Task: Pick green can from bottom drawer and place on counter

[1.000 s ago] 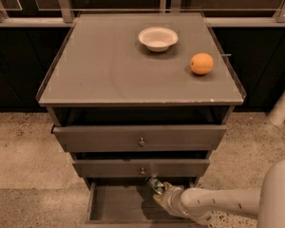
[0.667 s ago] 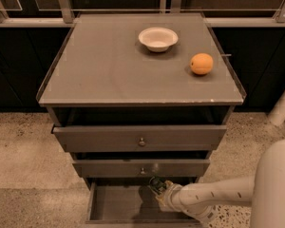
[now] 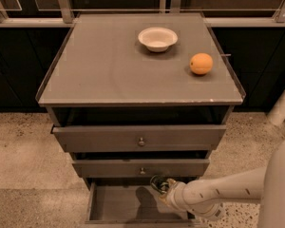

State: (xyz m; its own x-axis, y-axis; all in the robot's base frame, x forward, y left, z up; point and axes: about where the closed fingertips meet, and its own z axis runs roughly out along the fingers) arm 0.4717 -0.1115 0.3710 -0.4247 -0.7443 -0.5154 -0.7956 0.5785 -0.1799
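Observation:
The bottom drawer (image 3: pixel 115 206) is pulled open at the foot of the cabinet. My gripper (image 3: pixel 161 186) reaches into it from the right, on a white arm, just below the middle drawer's front. It is shut on the green can (image 3: pixel 156 181), a small dark shiny green thing at its tip, held above the drawer floor, where a shadow lies to its left. Most of the can is hidden by the fingers. The counter (image 3: pixel 104 70) is the flat grey-brown top of the cabinet.
A white bowl (image 3: pixel 157 38) and a round orange fruit (image 3: pixel 201 63) sit on the back right of the counter. The top drawer (image 3: pixel 140 137) and the middle drawer (image 3: pixel 141 167) stick out a little above my gripper. A speckled floor surrounds the cabinet.
My gripper with the can has risen a little, towards the middle drawer's front edge. The arm's forearm has shifted slightly. Bowl and orange have not moved.

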